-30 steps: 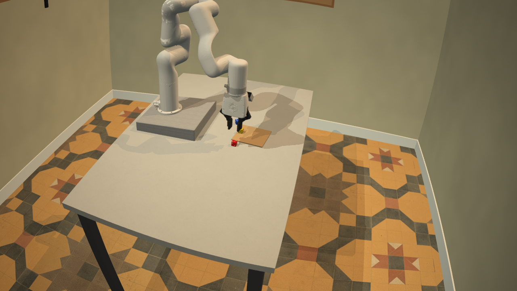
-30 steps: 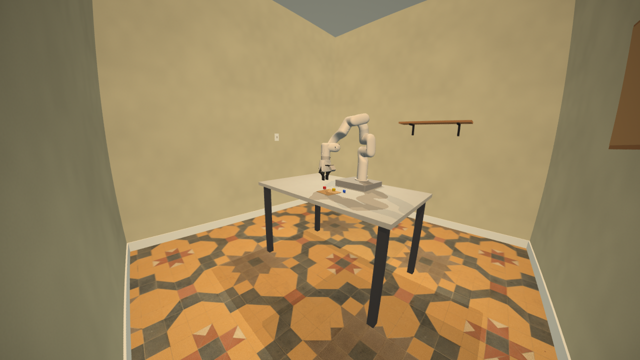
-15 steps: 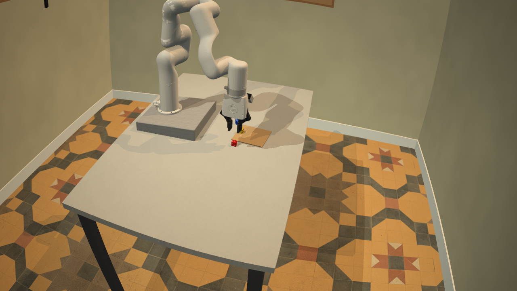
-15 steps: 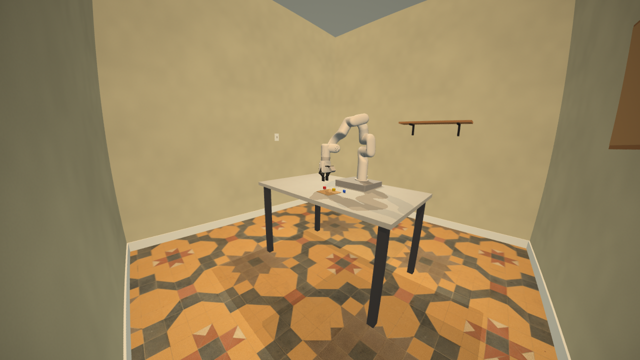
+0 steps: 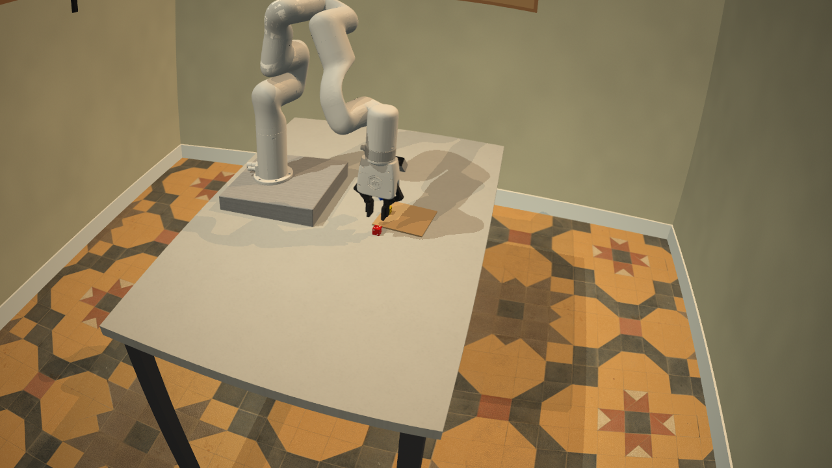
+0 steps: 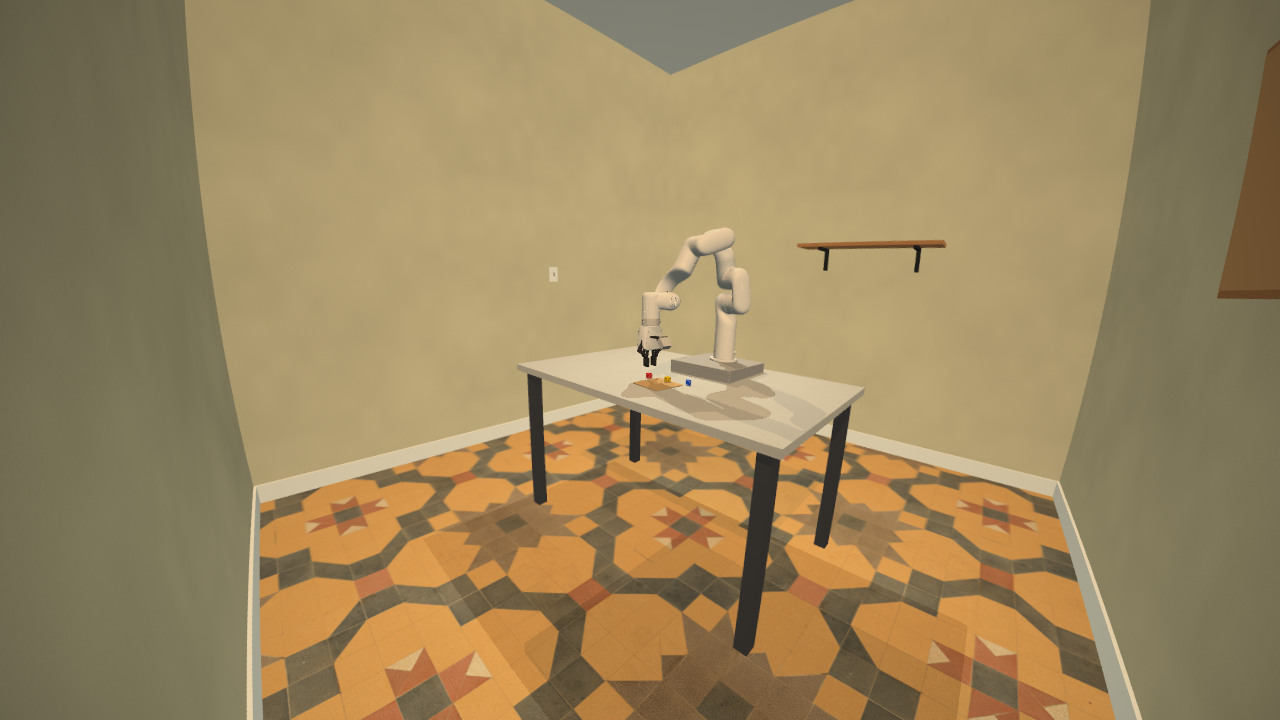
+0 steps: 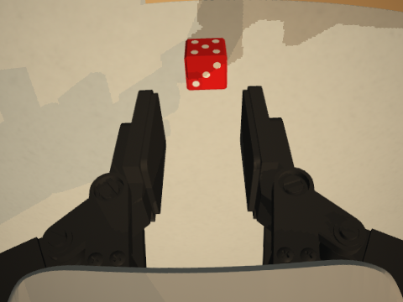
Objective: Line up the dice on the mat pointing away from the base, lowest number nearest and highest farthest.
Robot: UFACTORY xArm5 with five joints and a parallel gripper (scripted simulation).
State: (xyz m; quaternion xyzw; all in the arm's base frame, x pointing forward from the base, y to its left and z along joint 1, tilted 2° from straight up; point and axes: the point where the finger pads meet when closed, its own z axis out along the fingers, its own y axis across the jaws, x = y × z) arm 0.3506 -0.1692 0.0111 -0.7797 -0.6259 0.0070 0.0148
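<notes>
My gripper (image 5: 377, 217) (image 6: 649, 364) (image 7: 201, 115) is partly open and empty, its fingertips above the table beside the red die. The red die (image 5: 377, 230) (image 6: 648, 375) (image 7: 206, 72) lies flat on the table, off the mat and close to its edge. In the wrist view its larger visible face shows three pips, its narrower one five. The brown mat (image 5: 416, 219) (image 6: 653, 385) (image 7: 378, 3) lies flat. The yellow die (image 5: 390, 207) (image 6: 667, 379) is at the mat's side toward the base, partly hidden behind a finger. The blue die (image 6: 688, 382) lies off the mat. The yellow and blue dice's numbers are not readable.
The robot's base stands on a grey block (image 5: 264, 210) (image 6: 699, 368) on the table (image 5: 302, 302) (image 6: 581, 369), to the left of the mat in the top view. The arm's shadow falls across the mat and the table. The table's edge lies beyond the mat.
</notes>
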